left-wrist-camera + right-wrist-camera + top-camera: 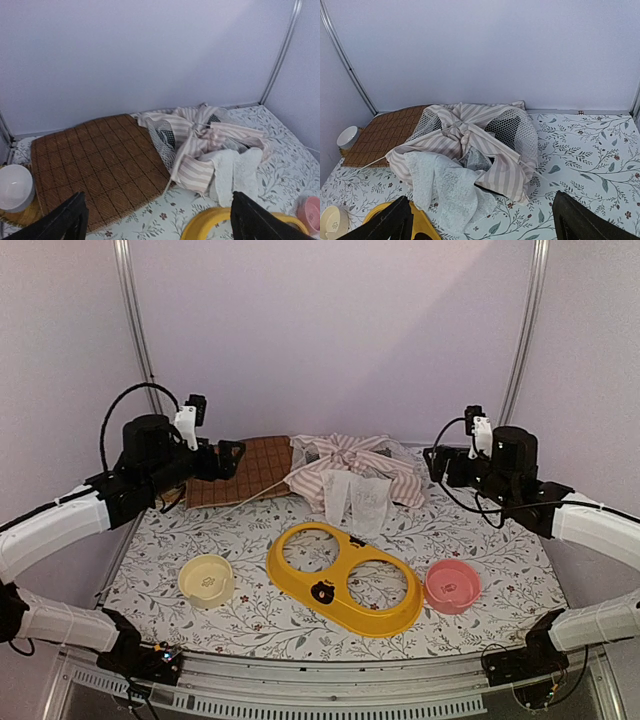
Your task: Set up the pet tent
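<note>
The pet tent (355, 472) lies collapsed in a heap at the back middle of the table, pink-and-white striped, with mesh panels and white lace curtains spilling forward. A thin white pole (262, 491) sticks out to its left. It also shows in the left wrist view (200, 145) and the right wrist view (470, 150). My left gripper (238, 456) hovers open over the brown mat, left of the tent. My right gripper (432, 462) hovers open just right of the tent. Neither holds anything.
A brown quilted mat (235, 470) lies left of the tent. A yellow double-bowl holder (345, 580) sits at the front middle, a cream bowl (206, 580) front left, a pink bowl (452, 586) front right. A white bowl (15, 187) sits by the mat's left edge.
</note>
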